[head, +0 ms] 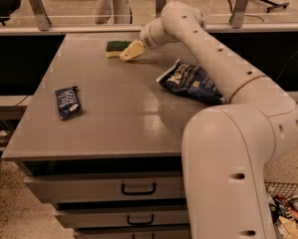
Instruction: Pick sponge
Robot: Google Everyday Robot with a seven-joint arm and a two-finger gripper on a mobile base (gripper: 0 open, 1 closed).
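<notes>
A small dark packet [67,102] lies at the left of the counter [118,123]. Near the far edge sits the sponge [116,47], green side up, with the end effector [130,51] low against its right end; whether it is spread or closed I cannot tell. A blue bag [191,81] lies further right.

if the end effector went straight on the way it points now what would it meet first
Most likely the sponge. The end effector sits low near the table's far edge, pointing left at the sponge, which lies right at its tip. Depth is unclear, so it might skim over it.
</notes>
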